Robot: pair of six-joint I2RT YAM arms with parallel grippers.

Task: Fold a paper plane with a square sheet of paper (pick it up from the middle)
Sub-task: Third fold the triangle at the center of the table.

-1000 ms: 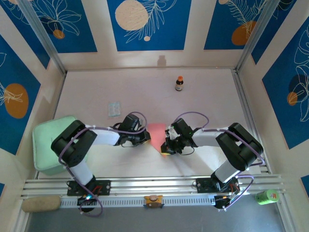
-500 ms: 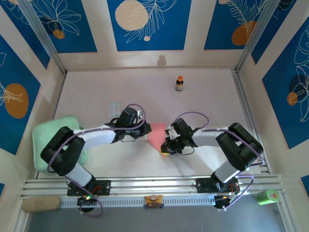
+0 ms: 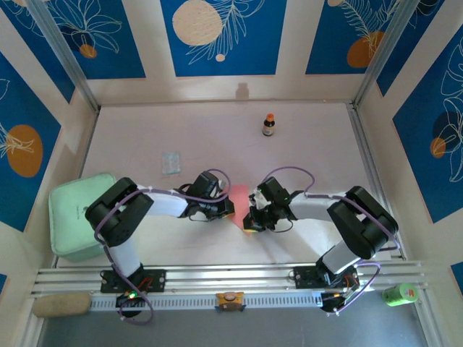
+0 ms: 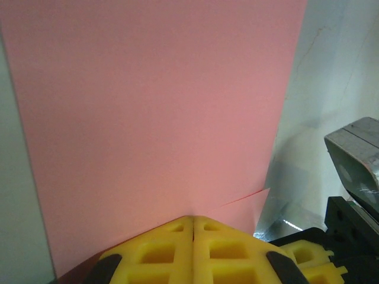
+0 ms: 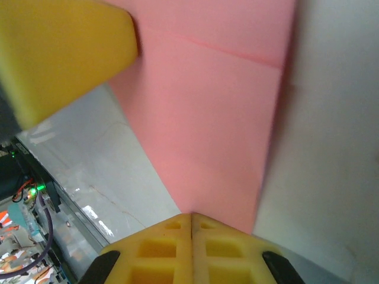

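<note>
The square sheet of paper (image 3: 239, 195) is salmon pink and lies flat on the table between my two arms. It is folded, with a crease line (image 5: 237, 53) across it and a small flap (image 4: 246, 207) at one edge. My left gripper (image 3: 226, 209) is shut, its yellow tips (image 4: 193, 220) resting on the sheet's left part. My right gripper (image 3: 249, 221) is also shut, its tips (image 5: 190, 216) on the sheet's narrow near corner. One left finger (image 5: 62, 53) appears in the right wrist view, close over the paper.
A small brown bottle (image 3: 268, 125) stands at the back of the table. A pale translucent packet (image 3: 171, 163) lies left of centre. A mint-green container (image 3: 72, 217) sits at the left edge, a green object (image 3: 400, 293) beyond the near rail at right.
The left arm swung out toward the back, then came in again; its gripper now sits further right, over more of the pink sheet. The right arm has barely moved.
</note>
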